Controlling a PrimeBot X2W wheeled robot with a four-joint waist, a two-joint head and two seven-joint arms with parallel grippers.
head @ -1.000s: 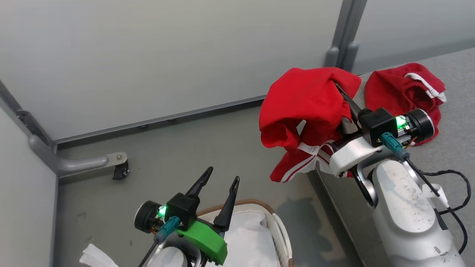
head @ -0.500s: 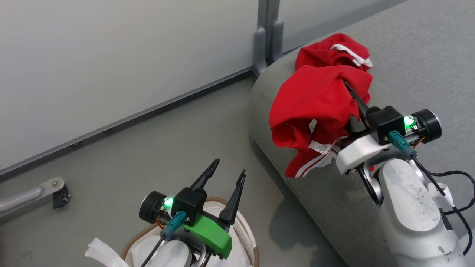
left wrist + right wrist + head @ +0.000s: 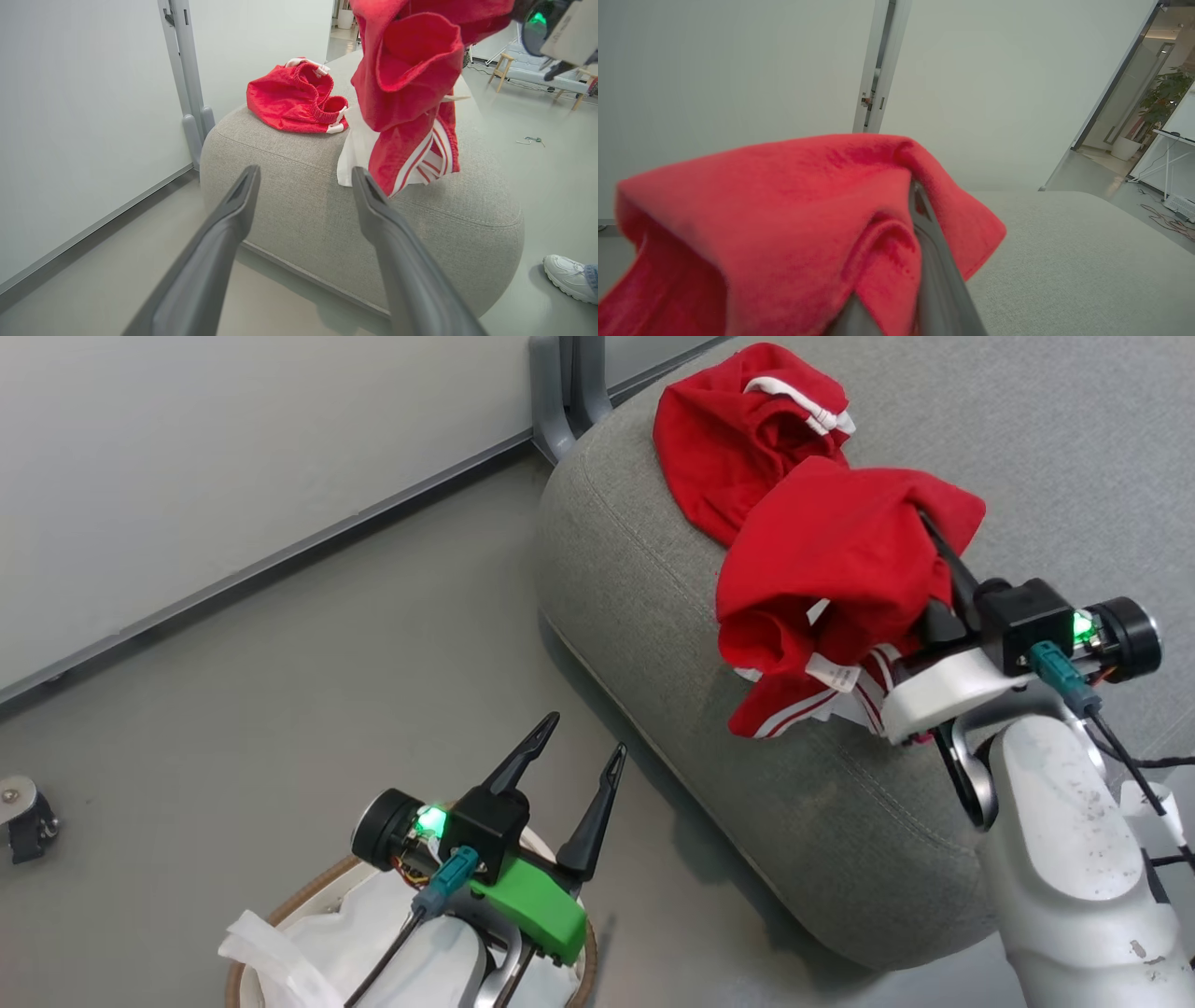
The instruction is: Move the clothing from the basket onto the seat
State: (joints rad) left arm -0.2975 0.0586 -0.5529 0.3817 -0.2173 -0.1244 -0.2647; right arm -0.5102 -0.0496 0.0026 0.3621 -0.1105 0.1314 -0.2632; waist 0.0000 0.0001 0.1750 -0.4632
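the right fingers (image 3: 952, 569) are clamped on a red garment (image 3: 840, 551) draped over them, above the seat (image 3: 635, 616); left fingers (image 3: 527, 751) gape, empty.

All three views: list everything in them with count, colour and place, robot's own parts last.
held garment: one, red with white stripes, hanging from the right gripper over the seat
loose garment: one, red with white trim, lying on the seat's far end
seat: one, grey, right of centre
basket: one, cream with brown rim and white liner, on the floor under the left arm
wall: pale grey panels behind, joined by a grey post
floor: grey
caster: one, dark, at the head view's left edge
shoe: one, white, a person's, on the floor beside the seat
left gripper: open, empty, above the basket
right gripper: shut on the held garment
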